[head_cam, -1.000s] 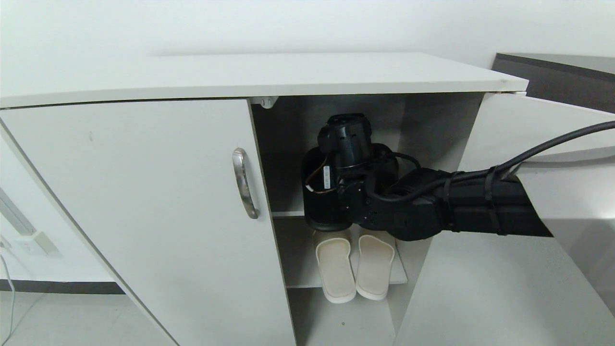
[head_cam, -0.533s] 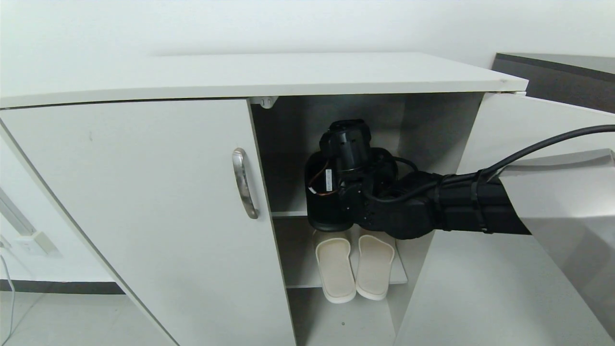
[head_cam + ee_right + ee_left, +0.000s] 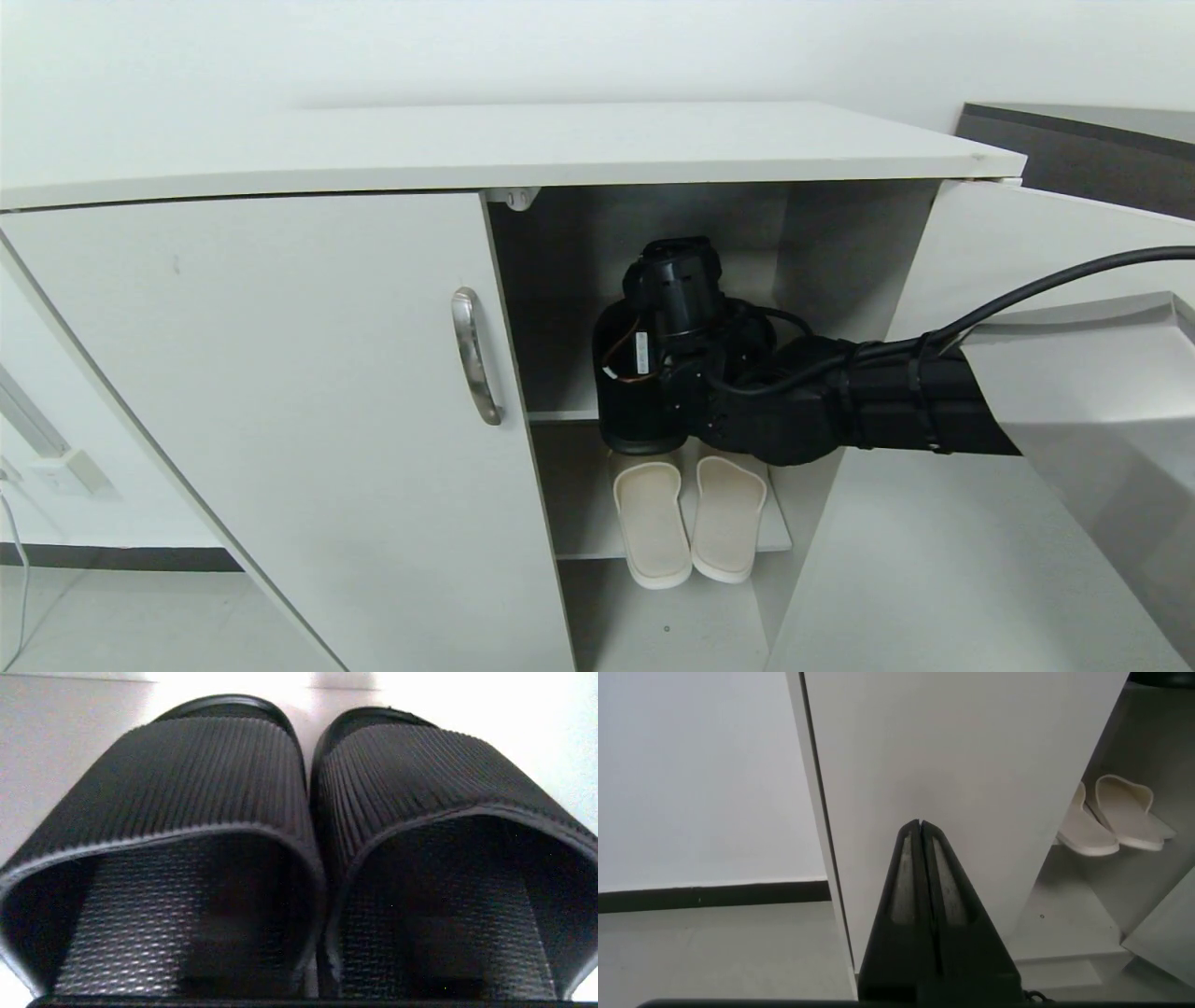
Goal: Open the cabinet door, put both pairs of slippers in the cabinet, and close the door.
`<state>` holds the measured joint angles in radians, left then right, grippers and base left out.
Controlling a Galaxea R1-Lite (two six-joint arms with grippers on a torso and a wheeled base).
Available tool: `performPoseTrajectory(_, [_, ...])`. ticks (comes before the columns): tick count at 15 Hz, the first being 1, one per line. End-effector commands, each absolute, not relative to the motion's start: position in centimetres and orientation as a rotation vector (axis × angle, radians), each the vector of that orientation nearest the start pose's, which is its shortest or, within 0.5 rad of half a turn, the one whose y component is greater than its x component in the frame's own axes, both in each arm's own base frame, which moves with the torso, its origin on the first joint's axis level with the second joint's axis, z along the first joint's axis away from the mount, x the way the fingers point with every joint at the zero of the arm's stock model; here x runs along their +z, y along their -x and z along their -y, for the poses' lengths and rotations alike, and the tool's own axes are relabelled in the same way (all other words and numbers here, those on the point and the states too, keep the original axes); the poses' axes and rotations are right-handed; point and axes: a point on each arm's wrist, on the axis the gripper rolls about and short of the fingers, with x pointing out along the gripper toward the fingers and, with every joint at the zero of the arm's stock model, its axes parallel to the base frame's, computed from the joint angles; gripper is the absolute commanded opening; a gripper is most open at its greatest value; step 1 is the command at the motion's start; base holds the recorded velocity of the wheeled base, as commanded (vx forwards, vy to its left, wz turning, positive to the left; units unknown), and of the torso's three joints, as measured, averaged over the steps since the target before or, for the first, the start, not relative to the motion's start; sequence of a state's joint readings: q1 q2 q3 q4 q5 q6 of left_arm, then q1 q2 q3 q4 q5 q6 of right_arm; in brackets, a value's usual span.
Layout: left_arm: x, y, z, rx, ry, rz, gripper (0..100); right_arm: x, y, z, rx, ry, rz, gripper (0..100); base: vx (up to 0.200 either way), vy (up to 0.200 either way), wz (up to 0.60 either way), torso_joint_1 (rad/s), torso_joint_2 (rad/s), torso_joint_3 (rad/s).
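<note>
The white cabinet (image 3: 523, 140) has its right door (image 3: 1018, 252) swung open and its left door (image 3: 280, 401) closed. A pair of white slippers (image 3: 686, 518) lies on the middle shelf, heels over its front edge; the left wrist view has them too (image 3: 1111, 817). My right arm (image 3: 840, 406) is inside the opening, and its gripper is opening to let go of a pair of black slippers (image 3: 627, 401). They rest on the upper shelf, and their straps (image 3: 215, 812) sit close before the right wrist camera. My left gripper (image 3: 920, 829) is shut and empty, low before the closed door.
A metal handle (image 3: 474, 355) runs down the closed left door near the opening. The bottom compartment (image 3: 663, 625) under the white slippers holds nothing. The open right door stands close beside my right forearm. Bare floor (image 3: 719, 952) lies left of the cabinet.
My right arm has gone a little deeper into the cabinet and slightly lower, carrying the black slippers with it. The white slippers and both doors have stayed put.
</note>
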<state>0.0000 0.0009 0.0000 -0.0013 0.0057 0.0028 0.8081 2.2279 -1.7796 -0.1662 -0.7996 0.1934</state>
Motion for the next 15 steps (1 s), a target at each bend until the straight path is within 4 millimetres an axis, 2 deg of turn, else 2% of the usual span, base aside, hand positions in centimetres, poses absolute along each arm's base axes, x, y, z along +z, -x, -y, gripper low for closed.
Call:
performPoseTrajectory(1, [7.6, 2.3, 0.0, 0.006, -0.002, 0.0, 0, 20.7, -32.8, -32.1, -0.009, 0.016, -0.201, 100, 0.0, 0.0, 0.0, 0.0, 0.0, 0.0])
performPoseTrajectory(8, [7.6, 2.3, 0.0, 0.006, -0.003, 0.002, 0, 22.3, -27.8, -30.6, 0.042, 0.014, -0.207, 100, 0.0, 0.0, 0.0, 0.0, 0.0, 0.0])
performPoseTrajectory(9, [7.6, 2.3, 0.0, 0.006, -0.002, 0.0, 0, 22.4, -27.5, -30.5, 0.045, 0.012, -0.205, 100, 0.0, 0.0, 0.0, 0.0, 0.0, 0.0])
performPoseTrajectory(11, [7.6, 2.3, 0.0, 0.006, -0.002, 0.002, 0, 22.5, -25.8, -29.9, 0.071, 0.007, -0.198, 100, 0.0, 0.0, 0.0, 0.0, 0.0, 0.0])
performPoseTrajectory(15, [7.6, 2.3, 0.0, 0.006, -0.002, 0.0, 0, 22.3, -20.8, -28.9, 0.166, -0.022, -0.168, 100, 0.0, 0.0, 0.0, 0.0, 0.0, 0.0])
